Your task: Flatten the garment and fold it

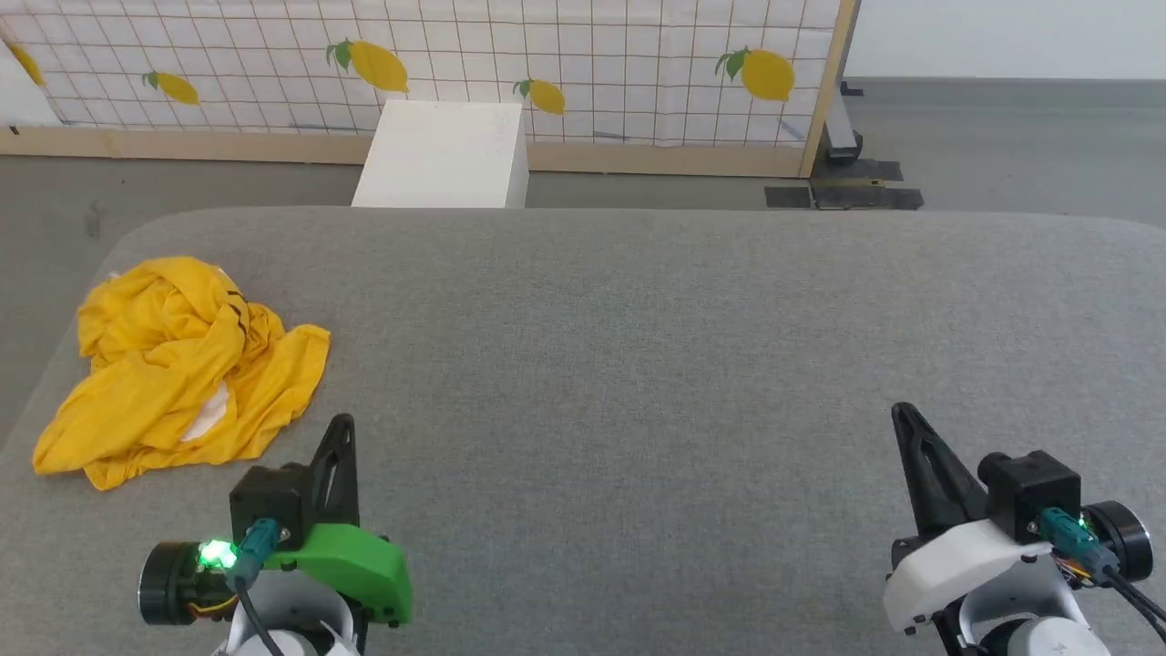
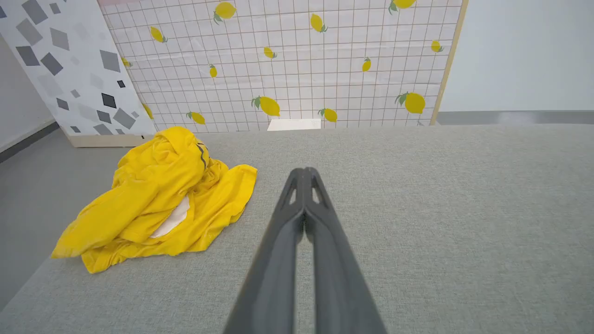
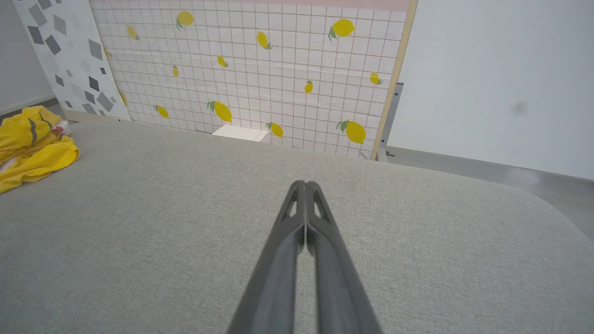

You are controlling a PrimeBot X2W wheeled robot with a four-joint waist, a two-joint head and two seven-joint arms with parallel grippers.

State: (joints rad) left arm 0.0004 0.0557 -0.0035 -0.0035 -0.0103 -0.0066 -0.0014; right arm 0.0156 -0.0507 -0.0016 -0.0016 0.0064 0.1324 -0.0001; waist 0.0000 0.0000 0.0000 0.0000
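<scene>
Folds bury most of the print on the garment [image 1: 173, 374]; the right wrist view crops it at nine o'clock.

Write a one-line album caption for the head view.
Crumpled yellow garment heaped near the left edge of the grey fabric surface; left fingers and right fingers both shut, holding nothing.

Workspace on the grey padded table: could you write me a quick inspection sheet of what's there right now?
Surface: grey fabric-covered table, flat.
Job's things: yellow garment, crumpled in a heap near the table's left edge, not yet flattened.
Clutter: nothing seen.
Tools: left tool shut, empty, near the garment but not touching it; right tool shut, empty, far from it.
Cables: left cable and right cable at the wrist plugs, away from the garment.
Surroundings: lemon-print panel, white box, grey floor.
</scene>
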